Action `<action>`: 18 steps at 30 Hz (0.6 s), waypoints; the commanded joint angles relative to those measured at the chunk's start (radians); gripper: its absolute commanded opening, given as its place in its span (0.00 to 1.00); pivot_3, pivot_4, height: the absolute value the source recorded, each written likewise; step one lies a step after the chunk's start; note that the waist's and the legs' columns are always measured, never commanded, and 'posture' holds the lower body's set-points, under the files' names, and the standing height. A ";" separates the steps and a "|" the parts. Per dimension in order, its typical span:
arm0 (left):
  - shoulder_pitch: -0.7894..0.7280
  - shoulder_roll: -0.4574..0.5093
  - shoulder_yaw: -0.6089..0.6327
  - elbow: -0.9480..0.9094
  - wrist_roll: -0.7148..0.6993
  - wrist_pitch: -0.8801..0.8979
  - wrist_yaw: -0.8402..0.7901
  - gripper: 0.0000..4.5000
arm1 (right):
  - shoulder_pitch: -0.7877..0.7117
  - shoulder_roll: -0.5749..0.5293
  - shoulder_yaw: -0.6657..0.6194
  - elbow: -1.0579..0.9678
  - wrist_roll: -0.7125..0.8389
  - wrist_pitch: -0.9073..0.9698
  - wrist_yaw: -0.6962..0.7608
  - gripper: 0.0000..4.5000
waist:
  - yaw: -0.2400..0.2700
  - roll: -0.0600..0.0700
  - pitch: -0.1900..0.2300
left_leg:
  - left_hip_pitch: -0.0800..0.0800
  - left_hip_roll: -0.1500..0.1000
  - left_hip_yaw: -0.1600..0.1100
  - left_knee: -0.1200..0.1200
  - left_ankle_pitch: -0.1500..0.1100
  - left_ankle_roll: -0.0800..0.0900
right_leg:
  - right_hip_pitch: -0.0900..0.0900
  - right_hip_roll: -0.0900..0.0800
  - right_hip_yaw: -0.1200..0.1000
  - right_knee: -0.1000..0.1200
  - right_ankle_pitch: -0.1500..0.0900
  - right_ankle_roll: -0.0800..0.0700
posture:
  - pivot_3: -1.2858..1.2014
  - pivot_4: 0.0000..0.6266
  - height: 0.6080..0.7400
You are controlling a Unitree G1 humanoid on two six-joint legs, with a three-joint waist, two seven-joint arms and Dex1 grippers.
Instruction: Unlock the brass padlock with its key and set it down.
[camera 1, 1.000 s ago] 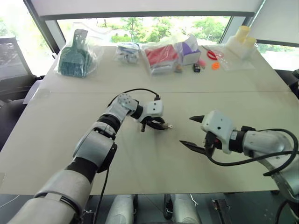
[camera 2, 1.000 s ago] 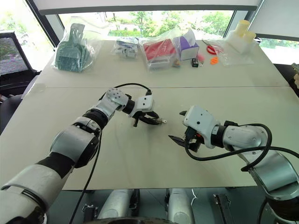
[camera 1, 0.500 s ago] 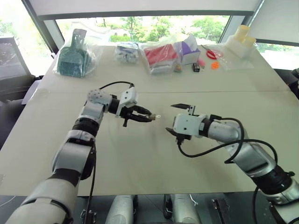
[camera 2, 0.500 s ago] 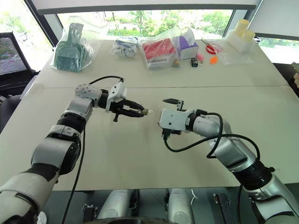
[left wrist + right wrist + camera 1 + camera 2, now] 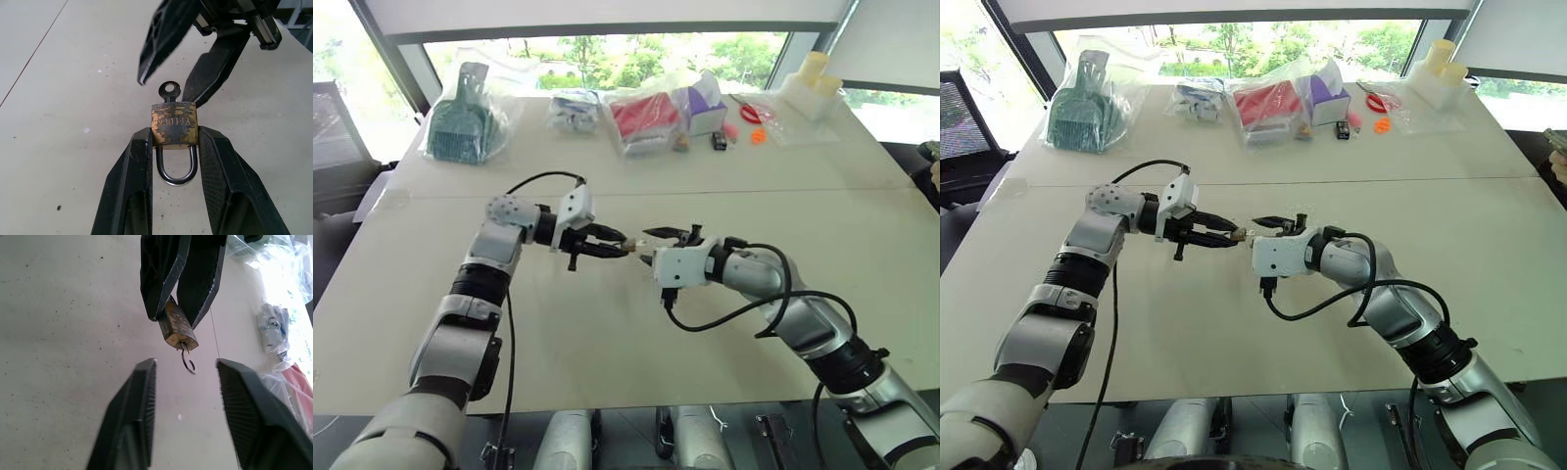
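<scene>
The left gripper point(image 5: 173, 142) is clamped on the brass padlock point(image 5: 174, 124), held up over the table point(image 5: 607, 333) with the key point(image 5: 169, 91) poking out of its base. That key looks tiny, stiff and slick, so its round head is probably the spot to pinch. The right gripper point(image 5: 186, 377) straddles it, fingers apart, not touching. Bagged items point(image 5: 646, 117) sit by the window.
</scene>
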 commanded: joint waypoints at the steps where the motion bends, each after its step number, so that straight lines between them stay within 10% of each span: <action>1: 0.000 0.008 -0.002 -0.037 -0.024 -0.015 0.005 0.16 | -0.028 0.016 -0.028 -0.012 -0.010 -0.025 0.008 0.01 | 0.000 0.000 0.000 | 0.000 0.000 0.000 0.000 0.000 0.000 | 0.000 0.000 0.000 0.000 0.000 0.000 | 0.52 0.24 1.00; 18: -0.010 0.039 -0.079 -0.003 0.131 -0.566 0.176 0.16 | -0.133 0.031 -0.075 -0.036 0.272 0.431 0.370 0.01 | 0.002 0.000 0.000 | 0.000 0.000 0.000 0.000 0.000 0.000 | 0.000 0.000 0.000 0.000 0.000 0.000 | 0.52 0.24 1.00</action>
